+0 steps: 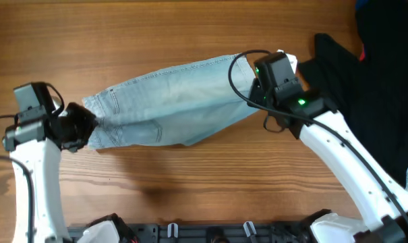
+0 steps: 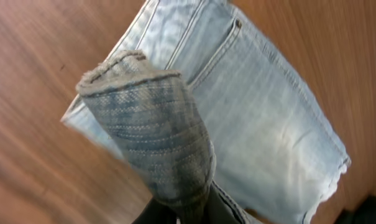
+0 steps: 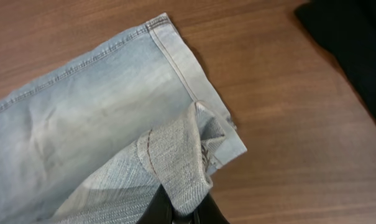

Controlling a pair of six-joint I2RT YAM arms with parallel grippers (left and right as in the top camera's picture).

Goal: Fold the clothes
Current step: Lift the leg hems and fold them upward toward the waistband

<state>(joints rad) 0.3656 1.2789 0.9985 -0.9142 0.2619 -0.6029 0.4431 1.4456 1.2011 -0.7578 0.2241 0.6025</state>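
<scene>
We have the denim (image 1: 170, 101) stretched across the middle of the wooden table (image 1: 190, 196). Its waistband end lies to the left and its hem end to the right, just short of the black garment (image 1: 379, 61) heaped at the far right. Our left gripper (image 1: 85, 126) is clamped on a bunched fold at the waistband end. In the left wrist view the cloth rises from the pinched jaws as a thick rolled hump, with the pocket panel lying flat beyond. Our right gripper (image 1: 268, 71) is also closed tight, on a corner of the hem. The right wrist view shows that corner lifted and curled over while the neighbouring hem rests on the wood. We judge this cloth soft and limp but weighty for fabric. It looks neither slippery nor fragile, and it will likely sag in the middle if raised by its ends. The stitched hem, side seams and waistband look to us like the best holds, since the doubled layers give the fingers bulk. A shallow pinch there may catch only the top layer, so we would bite deep.
</scene>
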